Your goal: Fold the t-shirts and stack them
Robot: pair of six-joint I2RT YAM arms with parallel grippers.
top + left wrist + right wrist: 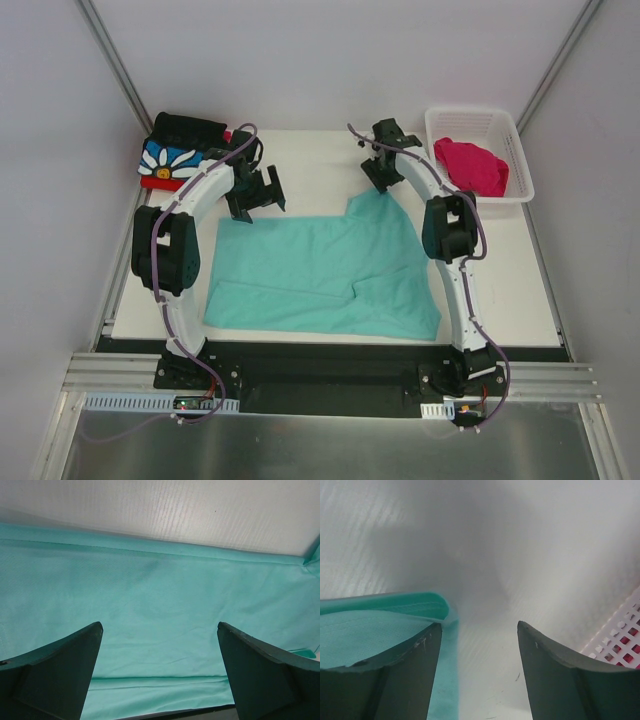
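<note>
One teal shirt [320,275] spread; one pink shirt [470,165] in basket [476,112]; left hand [265,190] wide; right hand [380,170] parted

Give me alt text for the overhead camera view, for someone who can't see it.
A mint-teal shirt lies spread on a white table, with a robot's left end effector and right end effector poised over its far edge. A white basket at far right holds a pink shirt; a daisy-print shirt sits folded at far left.
</note>
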